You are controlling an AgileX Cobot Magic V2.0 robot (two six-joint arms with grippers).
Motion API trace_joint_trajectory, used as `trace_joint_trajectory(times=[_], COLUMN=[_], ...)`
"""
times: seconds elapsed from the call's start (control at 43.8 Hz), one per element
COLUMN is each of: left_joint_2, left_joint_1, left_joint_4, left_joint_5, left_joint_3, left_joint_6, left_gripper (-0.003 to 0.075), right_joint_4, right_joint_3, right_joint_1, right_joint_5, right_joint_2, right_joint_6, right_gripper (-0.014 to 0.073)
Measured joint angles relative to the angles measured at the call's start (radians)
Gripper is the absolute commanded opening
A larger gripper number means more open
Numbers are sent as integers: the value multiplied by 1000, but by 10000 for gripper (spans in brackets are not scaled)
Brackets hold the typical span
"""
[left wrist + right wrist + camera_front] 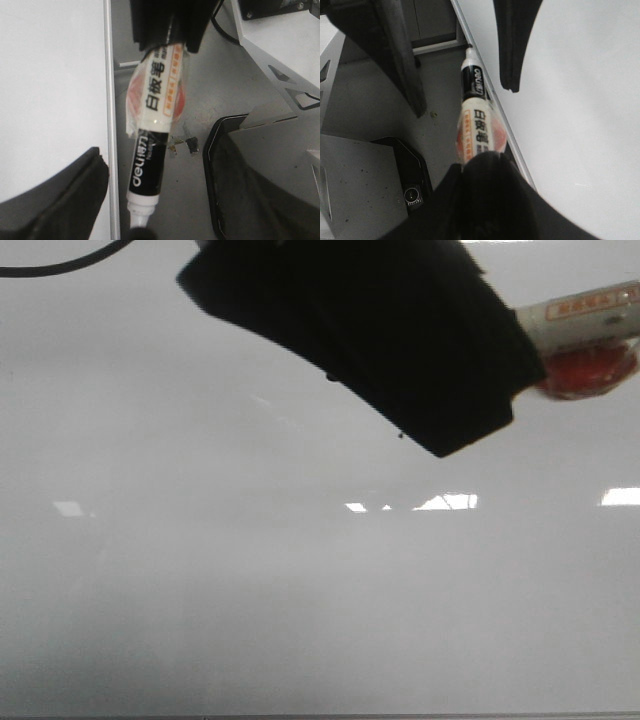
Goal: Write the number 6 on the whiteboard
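The whiteboard (pixel 300 590) fills the front view, glossy pale grey, and no number 6 shows on it. It also shows in the left wrist view (pixel 50 75) and the right wrist view (pixel 580 100). My right gripper (pixel 487 165) is shut on a white and black marker (pixel 476 120) and holds it just off the board's metal edge (pixel 487 82). My left gripper (pixel 150 200) is open, its fingers (pixel 512 60) apart on either side of the marker's tip end without touching it. A black gripper body (pixel 380 330) covers the top of the front view, with the marker (pixel 585 315) sticking out beside it.
Beside the board lies a grey surface (pixel 220 85). On it are a black device with a round button (pixel 412 192) and a white metal bracket (pixel 280 45). Clear tape (pixel 590 375) is wrapped on the marker. A black cable (pixel 60 265) crosses the board's far left corner.
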Motion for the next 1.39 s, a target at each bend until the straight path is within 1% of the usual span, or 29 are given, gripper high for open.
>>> trace_joint_trajectory(times=[0.091, 0.137, 0.205, 0.297, 0.365, 0.502, 0.571, 0.616, 0.639, 0.685, 0.707, 0.73, 0.822, 0.89, 0.981, 1.05, 1.095, 1.118, 1.21, 1.278, 1.392], left_joint_2=[8, 11, 11, 11, 11, 11, 11, 11, 11, 11, 11, 11, 11, 11, 11, 3, -9, -16, -51, -88, -160], left_joint_1=[-1, -1, -1, -1, -1, -1, -1, -1, -1, -1, -1, -1, -3, -3, 1, 14, 26, 33, 67, 110, 208], left_joint_4=[-5, -5, -8, -13, -13, -15, -12, -10, -9, -9, -9, -9, -14, 14, 107, 216, 297, 332, 491, 593, 730], left_joint_5=[-3, -5, -10, -15, -17, -19, -19, -18, -18, -16, -16, -16, -16, -16, 3, 22, 31, 33, 60, 107, 164], left_joint_3=[0, 0, 0, 0, 0, 0, 0, 0, 0, 0, 0, 0, 0, -2, -16, -23, -25, -25, -25, -27, 8], left_joint_6=[9, 11, 14, 14, 15, 15, 18, 22, 24, 24, 24, 24, 22, -6, -113, -222, -319, -345, -543, -695, -842], left_gripper=[433, 413, 356, 253, 191, 106, 90, 90, 90, 90, 90, 90, 90, 90, 90, 90, 90, 90, 90, 90, 90], right_joint_4=[0, 0, 0, 0, 0, 0, 0, 0, 0, 0, 0, 0, 0, -5, -45, -97, -132, -147, -189, -197, -199], right_joint_3=[0, 0, 0, 0, 0, 0, 0, 0, 0, 0, 0, 0, 0, 0, -7, -18, -23, -26, -27, -27, -27], right_joint_1=[0, 0, 0, 0, 0, 0, 0, 0, 0, 0, 0, 0, 0, 0, -4, -25, -43, -51, -86, -101, -104], right_joint_5=[0, 0, 0, 0, 0, 2, 4, 7, 8, 8, 8, 7, 2, 2, 2, 2, -4, -6, -10, -8, -6], right_joint_2=[0, 0, 0, 0, 0, 0, 0, 0, 0, 0, 0, 0, 0, -2, -11, -23, -31, -35, -44, -44, -44], right_joint_6=[0, 0, 0, 0, 0, 0, -2, -5, -5, -5, -5, -5, -5, -5, 24, 82, 130, 141, 189, 204, 216], right_gripper=[-67, -67, -67, -67, -67, -45, 22, 116, 143, 265, 297, 376, 543, 610, 612, 612, 612, 612, 612, 612, 612])
